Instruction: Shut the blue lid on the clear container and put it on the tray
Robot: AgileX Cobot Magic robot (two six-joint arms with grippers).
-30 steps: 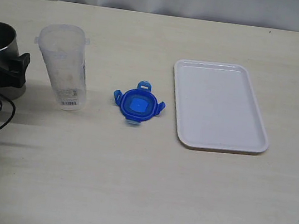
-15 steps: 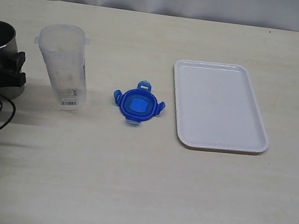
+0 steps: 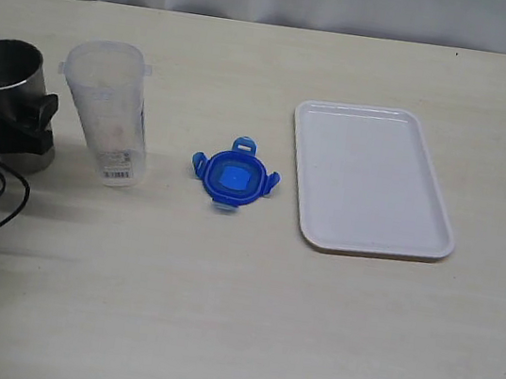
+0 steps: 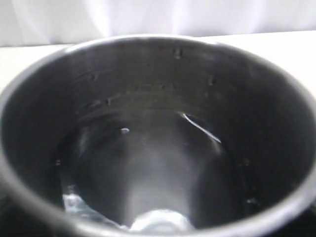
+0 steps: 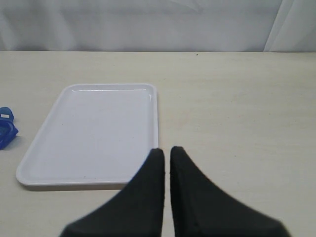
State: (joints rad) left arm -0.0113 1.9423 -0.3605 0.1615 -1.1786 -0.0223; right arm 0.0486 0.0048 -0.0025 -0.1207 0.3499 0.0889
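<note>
Tray (image 3: 374,179) right, container (image 3: 110,116) upright left, lid (image 3: 234,177) flat between them.
The lid lies on the tabletop (image 3: 233,320), apart from both. Left fingers (image 3: 37,114) clasp the cup (image 3: 3,76) beside the container; right fingers (image 5: 148,192), pressed together near the tray, hold nothing.

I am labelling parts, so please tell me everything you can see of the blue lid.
The lid is round, bright blue plastic, with four flaps around its rim and a lighter square patch in the middle. It lies flat on the table, between the container and the tray, touching neither.
</note>
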